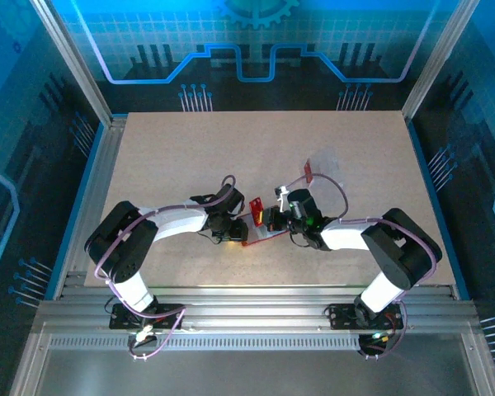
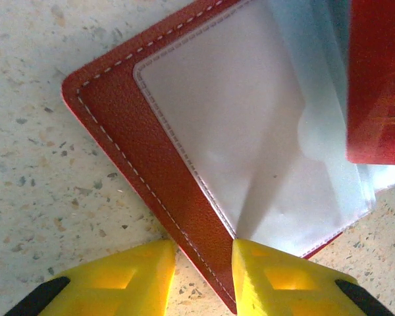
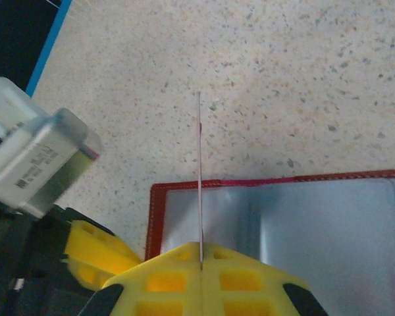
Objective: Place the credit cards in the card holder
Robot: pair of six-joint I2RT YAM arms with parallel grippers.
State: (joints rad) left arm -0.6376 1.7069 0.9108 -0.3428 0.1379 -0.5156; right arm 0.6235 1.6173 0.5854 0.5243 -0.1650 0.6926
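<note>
Card point(image 3: 199, 178) edge-on, pointing fwd, in R fingers point(image 3: 184, 260)

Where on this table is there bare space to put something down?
The far-left area of the table, bordered by its back and left edges, is bare, as is the strip along its right edge. The centre is crowded: left gripper and right gripper, holding a credit card, meet over the open card holder.

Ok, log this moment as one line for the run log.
left gripper: jaws apart, fingertip pressing open card holder | right gripper: shut on credit card, edge-on over holder | card: not yet in pocket
</note>
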